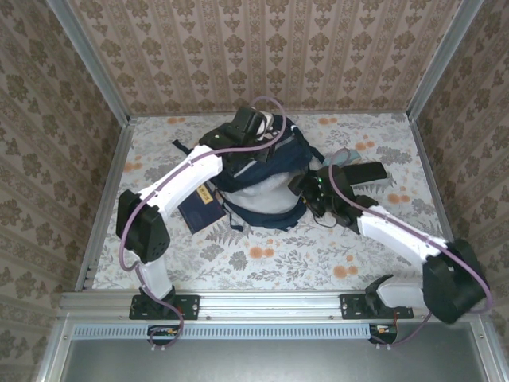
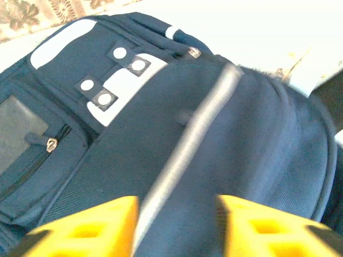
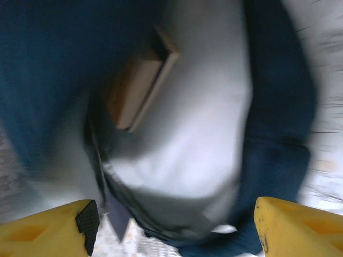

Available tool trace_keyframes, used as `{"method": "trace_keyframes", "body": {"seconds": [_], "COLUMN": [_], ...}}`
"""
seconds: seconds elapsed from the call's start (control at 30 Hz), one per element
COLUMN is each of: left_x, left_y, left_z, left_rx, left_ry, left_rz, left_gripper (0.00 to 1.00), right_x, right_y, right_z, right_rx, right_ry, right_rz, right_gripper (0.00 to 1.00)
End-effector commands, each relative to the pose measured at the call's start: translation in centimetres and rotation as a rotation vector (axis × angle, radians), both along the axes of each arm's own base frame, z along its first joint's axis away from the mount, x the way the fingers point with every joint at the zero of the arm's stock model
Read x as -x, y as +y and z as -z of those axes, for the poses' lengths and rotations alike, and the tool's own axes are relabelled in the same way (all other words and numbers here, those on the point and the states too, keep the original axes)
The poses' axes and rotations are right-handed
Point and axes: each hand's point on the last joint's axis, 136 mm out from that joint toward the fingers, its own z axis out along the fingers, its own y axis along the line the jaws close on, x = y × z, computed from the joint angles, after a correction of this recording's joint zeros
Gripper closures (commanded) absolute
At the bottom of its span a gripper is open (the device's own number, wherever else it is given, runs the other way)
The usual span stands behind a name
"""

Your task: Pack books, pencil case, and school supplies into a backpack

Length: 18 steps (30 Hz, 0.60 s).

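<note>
At the centre of the floral surface (image 1: 318,255), seeing the navy backpack (image 1: 262,163) lying flat, its mouth gaping toward six o'clock and showing pale lining. Inside that mouth, through the right wrist camera, catching the orange-brown book (image 3: 140,88) resting tilted against the lining, too blurred for reading its cover. Just beside the backpack at eight o'clock, finding the navy book (image 1: 199,211) lying flat on the surface, carrying a small yellow label and partly hidden under the left arm.

Moving outward to the arms: reaching across the backpack from seven o'clock, and hovering the left fingers (image 1: 256,121) over its twelve o'clock end. From the left wrist camera, showing both yellow fingers (image 2: 88,230) standing apart, gripping nothing, with navy fabric and a blurred grey stripe running up between them. Higher in that view, showing white stripes, a grey patch with round white studs, and a zipped pocket at nine o'clock.

Coming in from five o'clock, holding the right fingers (image 1: 312,189) just beside the three o'clock edge of the mouth. From the right wrist camera, showing those yellow fingers (image 3: 51,230) spread wide at the lower corners, clamping nothing, looking straight into the lined opening.

Farther out at three o'clock of the backpack, noticing a dark oblong object (image 1: 370,173) lying near it, with a pale blue-grey item (image 1: 342,157) touching its eleven o'clock side; not able to tell what either is.
</note>
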Motion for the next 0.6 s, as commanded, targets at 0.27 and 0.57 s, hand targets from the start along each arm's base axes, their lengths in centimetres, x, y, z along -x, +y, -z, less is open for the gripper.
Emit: {"method": "trace_keyframes", "body": {"seconds": [0.27, 0.57], "left_x": [-0.6, 2.5], "left_y": [12.9, 19.4], "left_z": [5.2, 13.6], "left_rx": [0.101, 0.114], "left_ry": [0.227, 0.409], "left_rz": [-0.396, -0.570], "left_gripper": [0.33, 0.55], "right_x": [5.3, 2.9], "right_y": [-9.3, -5.3], "right_z": [-2.3, -2.8], "right_rx": [0.553, 0.450], "right_ry": [0.013, -0.034], "right_rz": [-0.049, -0.142], "right_gripper": [0.11, 0.07]}}
